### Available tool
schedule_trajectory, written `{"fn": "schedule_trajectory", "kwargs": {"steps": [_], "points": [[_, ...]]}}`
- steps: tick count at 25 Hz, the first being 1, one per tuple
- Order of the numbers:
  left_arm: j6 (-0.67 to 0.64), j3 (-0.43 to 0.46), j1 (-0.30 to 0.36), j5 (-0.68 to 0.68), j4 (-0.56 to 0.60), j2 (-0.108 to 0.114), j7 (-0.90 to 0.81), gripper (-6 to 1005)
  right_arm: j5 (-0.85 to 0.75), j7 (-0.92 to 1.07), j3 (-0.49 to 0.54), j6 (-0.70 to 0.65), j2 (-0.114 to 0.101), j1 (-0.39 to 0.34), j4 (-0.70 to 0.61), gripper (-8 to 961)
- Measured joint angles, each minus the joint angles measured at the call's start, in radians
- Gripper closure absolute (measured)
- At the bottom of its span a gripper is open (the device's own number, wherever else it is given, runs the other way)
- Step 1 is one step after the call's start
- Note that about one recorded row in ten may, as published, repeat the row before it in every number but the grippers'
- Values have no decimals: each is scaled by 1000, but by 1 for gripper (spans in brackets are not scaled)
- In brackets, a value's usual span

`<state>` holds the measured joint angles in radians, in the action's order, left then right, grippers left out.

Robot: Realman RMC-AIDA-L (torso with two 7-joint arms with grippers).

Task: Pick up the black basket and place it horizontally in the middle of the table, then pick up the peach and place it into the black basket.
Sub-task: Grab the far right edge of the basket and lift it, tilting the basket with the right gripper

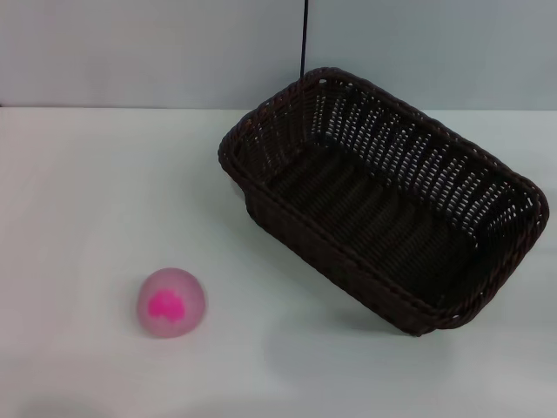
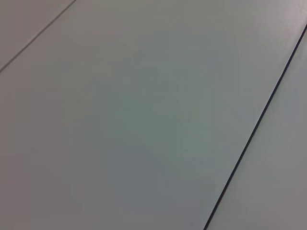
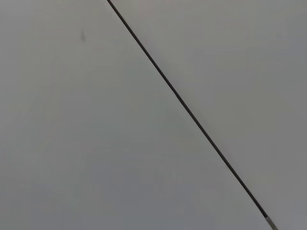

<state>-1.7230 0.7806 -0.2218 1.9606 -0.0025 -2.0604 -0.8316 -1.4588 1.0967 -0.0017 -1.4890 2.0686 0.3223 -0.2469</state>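
The black basket is a large dark woven wicker basket. It sits empty on the white table at the right, turned diagonally with one end toward the back centre and the other toward the front right. The peach, pale pink with a magenta blotch, rests on the table at the front left, well apart from the basket. Neither gripper shows in any view. Both wrist views show only plain grey surfaces with thin dark seams.
A grey wall runs behind the table, with a thin dark vertical line above the basket's back corner. Bare tabletop lies between the peach and the basket.
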Motion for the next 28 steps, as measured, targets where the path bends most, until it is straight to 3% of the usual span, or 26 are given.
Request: {"fn": "schedule_trajectory", "kwargs": {"steps": [1,9,12,13,14,16,17,20,21,24,25,26,28], "points": [[-3,-6,0,0,-7,-1,0,917,0,0,-4,0,-1,4,0,351],[-23,-12,2,36,-10,-3,0,761,0,2,-44,6,-4,13,-6,351],[-31,-18,5,60,-10,-1,-5,702,0,45,-118,-9,-24,14,-23,351],[-32,-20,6,68,-10,0,-6,643,0,125,-201,-38,-39,7,-76,351],[-32,-20,6,73,-10,0,-7,585,0,125,-201,-38,-39,7,-76,351],[-32,-21,6,86,-8,1,-7,467,0,307,-343,-92,-56,-17,-245,351],[-32,-21,6,86,-8,1,-7,421,0,307,-343,-92,-56,-17,-245,351],[-32,-21,6,92,-6,1,-8,285,-40,509,-406,-139,-63,-40,-453,351],[-32,-24,7,93,-7,1,-8,239,-119,646,-407,-161,-70,-34,-597,350],[-32,-29,7,93,-7,1,-8,216,-218,762,-404,-180,-88,-8,-708,350],[-26,-40,5,94,-5,2,-9,209,-275,821,-404,-193,-99,12,-757,350],[-26,-41,5,94,-5,2,-9,210,-408,922,-404,-235,-128,71,-830,350],[-23,-48,3,94,-5,2,-9,212,-474,962,-404,-259,-140,100,-853,350]]}}
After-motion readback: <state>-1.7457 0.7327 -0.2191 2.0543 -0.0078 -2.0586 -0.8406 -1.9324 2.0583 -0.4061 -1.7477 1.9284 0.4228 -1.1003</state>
